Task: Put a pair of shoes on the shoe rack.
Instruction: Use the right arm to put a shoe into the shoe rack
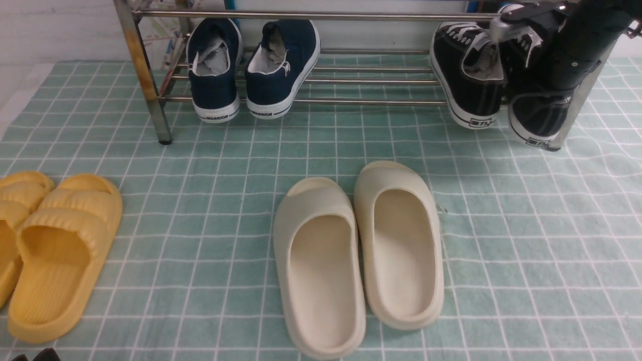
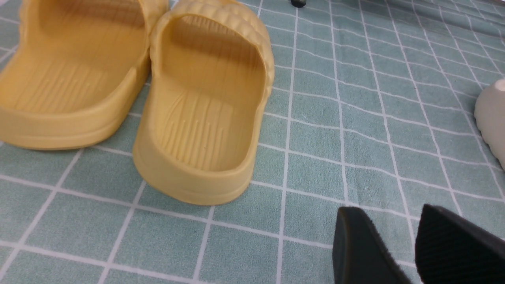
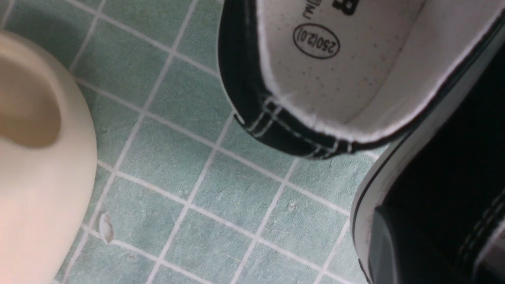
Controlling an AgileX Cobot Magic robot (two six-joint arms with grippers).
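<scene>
The chrome shoe rack [image 1: 351, 102] stands at the far side. One black sneaker [image 1: 469, 85] rests on its lower bars at the right end, heel toward me; its grey lining also shows in the right wrist view [image 3: 335, 79]. The second black sneaker [image 1: 536, 120] sits beside it against the right corner post, heel hanging over the front bar. My right gripper [image 1: 539, 85] reaches down onto it and is shut on its side; one finger [image 3: 384, 248] presses the canvas by the white sole [image 3: 365, 205]. My left gripper [image 2: 388, 209] is open and empty, low over the cloth at the near left.
Navy WARRIOR sneakers [image 1: 251, 65] sit on the rack's left part. Cream slides [image 1: 361, 255] lie mid-cloth, and yellow slides [image 1: 60, 250] at the near left, just ahead of my left gripper. The rack's left post [image 1: 150, 85] stands on the green checked cloth [image 1: 526, 250].
</scene>
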